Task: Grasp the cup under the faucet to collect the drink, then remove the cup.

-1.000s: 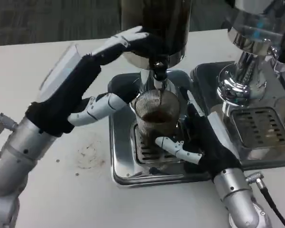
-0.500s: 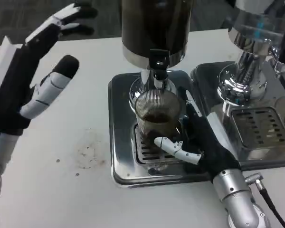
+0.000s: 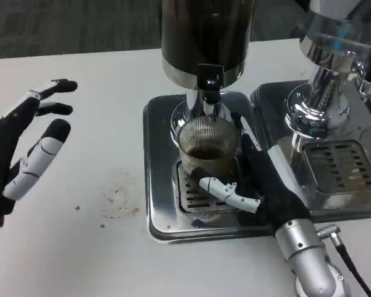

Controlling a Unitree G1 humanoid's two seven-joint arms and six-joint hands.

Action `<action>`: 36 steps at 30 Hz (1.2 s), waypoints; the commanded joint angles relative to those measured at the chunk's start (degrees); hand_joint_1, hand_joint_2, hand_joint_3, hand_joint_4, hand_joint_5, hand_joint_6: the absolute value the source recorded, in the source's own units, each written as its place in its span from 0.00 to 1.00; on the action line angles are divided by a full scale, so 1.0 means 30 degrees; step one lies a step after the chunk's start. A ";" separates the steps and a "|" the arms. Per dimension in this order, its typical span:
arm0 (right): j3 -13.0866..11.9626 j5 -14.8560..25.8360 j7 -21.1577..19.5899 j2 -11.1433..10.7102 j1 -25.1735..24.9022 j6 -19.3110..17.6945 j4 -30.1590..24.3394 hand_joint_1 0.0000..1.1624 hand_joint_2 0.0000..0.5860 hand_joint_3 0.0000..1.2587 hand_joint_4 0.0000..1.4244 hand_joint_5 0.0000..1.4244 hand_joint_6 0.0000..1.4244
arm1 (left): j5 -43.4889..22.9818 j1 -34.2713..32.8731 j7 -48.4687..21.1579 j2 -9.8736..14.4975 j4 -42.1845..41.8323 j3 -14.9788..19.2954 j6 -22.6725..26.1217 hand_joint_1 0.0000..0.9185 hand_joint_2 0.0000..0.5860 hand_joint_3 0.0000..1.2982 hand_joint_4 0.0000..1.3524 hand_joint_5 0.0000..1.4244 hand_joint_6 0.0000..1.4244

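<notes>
Head view: cup (image 3: pixel 205 148) under the faucet (image 3: pixel 209 93), part filled, right hand (image 3: pixel 260 182) open around it.

Dark drink sits in the lower part of the ribbed clear cup, which stands on the grate of the steel drip tray (image 3: pixel 157 185) directly beneath the faucet of the dark dispenser (image 3: pixel 204 37). By that, collecting looks under way or finished; I see no stream falling, though it could be too thin to tell. Lifting the cup away is not yet done. The right hand comes from the near right, its fingers still open at the cup's right side and near side. The left hand (image 3: pixel 21 154) hovers far off to the left over the white table (image 3: pixel 105 93), fingers spread, holding nothing. A second shiny machine (image 3: pixel 328 93) stands to the right.
</notes>
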 commanded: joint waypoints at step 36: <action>0.0135 0.1153 0.1243 0.1029 -0.1008 -0.0817 0.3228 0.67 0.30 0.04 0.14 0.12 0.19 | 0.0037 0.1595 0.1282 -0.0155 0.2018 -0.0769 0.0276 0.00 0.35 0.27 0.18 0.26 0.20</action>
